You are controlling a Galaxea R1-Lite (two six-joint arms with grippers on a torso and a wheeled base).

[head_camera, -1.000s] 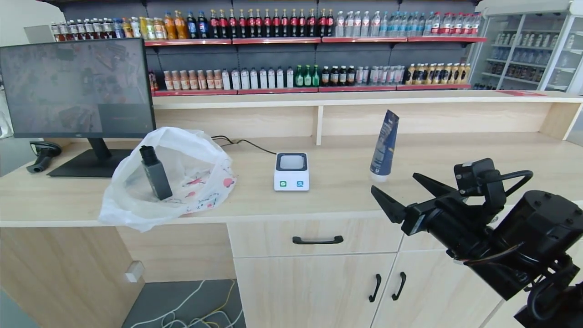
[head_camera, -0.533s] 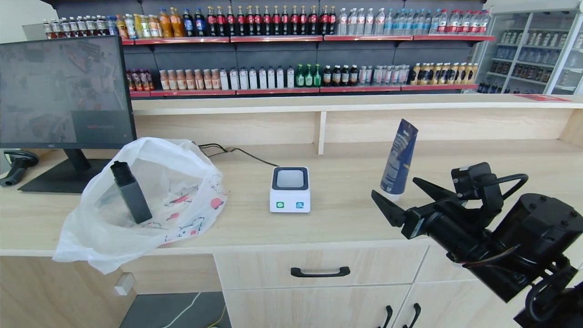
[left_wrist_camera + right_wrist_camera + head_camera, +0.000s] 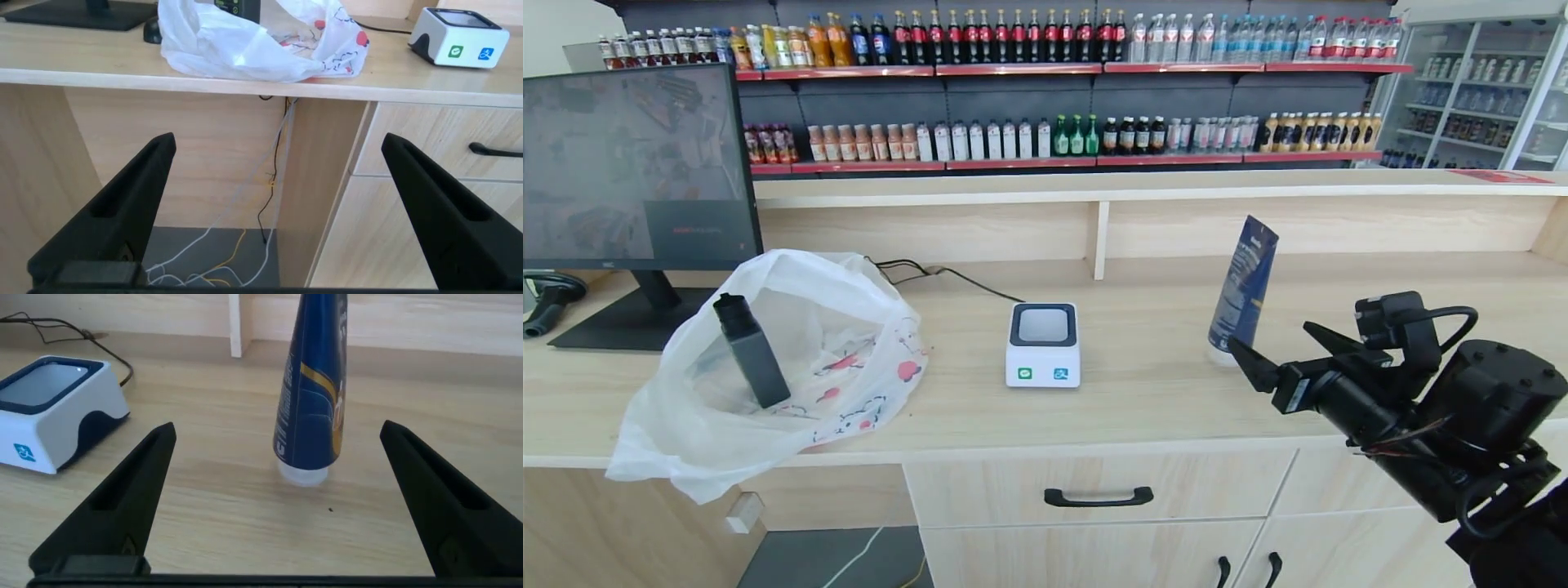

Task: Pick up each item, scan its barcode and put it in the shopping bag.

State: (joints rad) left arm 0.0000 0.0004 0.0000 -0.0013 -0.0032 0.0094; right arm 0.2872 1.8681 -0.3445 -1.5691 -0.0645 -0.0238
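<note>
Right hand [image 3: 1271, 336] wide open, empty, fingers still short of the tube [image 3: 1245, 278]. Tube stands cap-down on table [image 3: 1143, 392], right of scanner [image 3: 1043, 345]. Left hand [image 3: 278, 139] wide open, empty, below table edge. Bag [image 3: 866, 310] at left holds dark bottle [image 3: 747, 351].

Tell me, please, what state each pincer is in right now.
Left pincer: open, holding nothing.
Right pincer: open, holding nothing; the blue tube stands just ahead of it.
</note>
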